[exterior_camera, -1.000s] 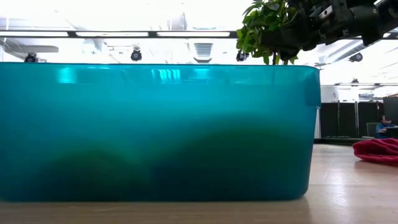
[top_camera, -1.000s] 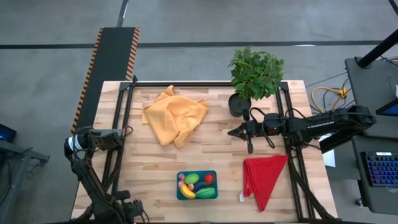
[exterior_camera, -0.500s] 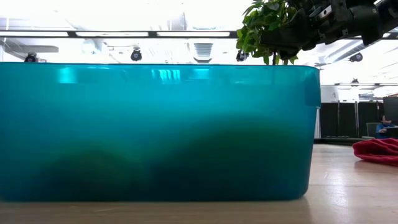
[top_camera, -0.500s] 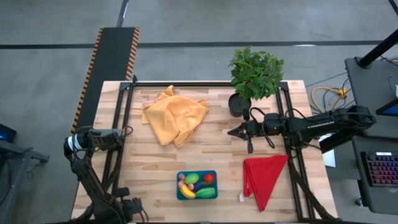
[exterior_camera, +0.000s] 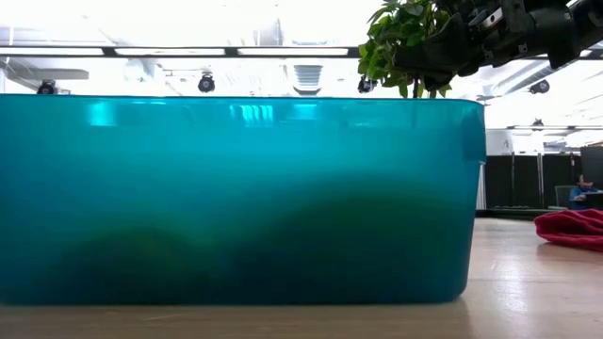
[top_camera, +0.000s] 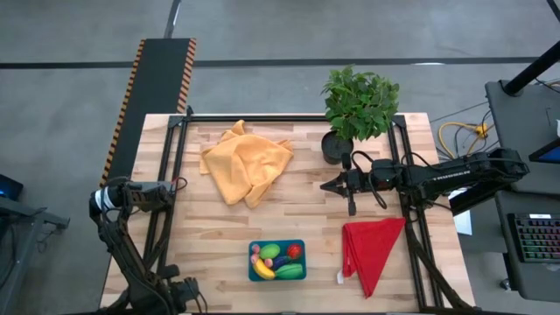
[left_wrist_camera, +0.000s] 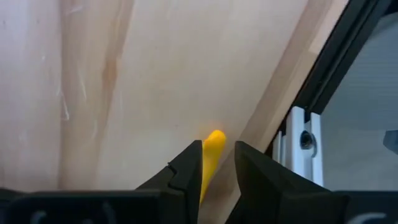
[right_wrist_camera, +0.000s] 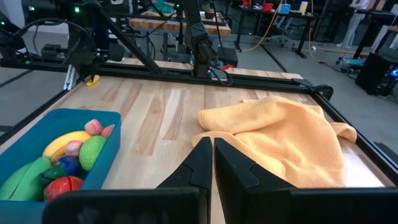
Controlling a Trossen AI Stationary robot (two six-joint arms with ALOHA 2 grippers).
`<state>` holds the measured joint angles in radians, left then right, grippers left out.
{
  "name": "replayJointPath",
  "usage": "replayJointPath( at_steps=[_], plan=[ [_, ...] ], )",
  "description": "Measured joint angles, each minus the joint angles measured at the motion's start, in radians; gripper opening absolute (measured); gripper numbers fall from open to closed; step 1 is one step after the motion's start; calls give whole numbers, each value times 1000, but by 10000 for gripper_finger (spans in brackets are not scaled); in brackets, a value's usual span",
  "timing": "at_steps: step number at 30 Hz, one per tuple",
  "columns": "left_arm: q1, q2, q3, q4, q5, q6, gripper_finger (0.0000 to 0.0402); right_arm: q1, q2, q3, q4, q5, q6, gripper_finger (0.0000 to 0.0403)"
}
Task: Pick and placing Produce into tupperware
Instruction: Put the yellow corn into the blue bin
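Tupperware (exterior_camera: 236, 198): cut off at the low view's left edge; produce inside shows only as dark green blurs through the wall. Yellow piece (left_wrist_camera: 211, 155): partly hidden behind the left gripper's fingers (left_wrist_camera: 186, 177); identity unclear. Red cloth (exterior_camera: 573, 228): cut by the right edge.

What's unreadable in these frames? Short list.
- Low view: the tupperware wall fills much of the frame; the produce inside shows only as dark blurs.
- Left wrist view: a yellow object sits between the left gripper jaws, mostly hidden by them; identity and contact are unclear.
- High view: the produce is too small to count.
- Right wrist view: the tomato is cut off by the gripper body.
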<state>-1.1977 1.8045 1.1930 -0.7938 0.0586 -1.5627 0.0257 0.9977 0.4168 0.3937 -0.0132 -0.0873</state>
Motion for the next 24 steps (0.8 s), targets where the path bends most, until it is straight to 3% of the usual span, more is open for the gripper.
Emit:
replayJointPath(
  at_steps=[24],
  plan=[
    [-29,8,-37,5,11,-23,79,0,0,0,0,3,0,9]
  ],
)
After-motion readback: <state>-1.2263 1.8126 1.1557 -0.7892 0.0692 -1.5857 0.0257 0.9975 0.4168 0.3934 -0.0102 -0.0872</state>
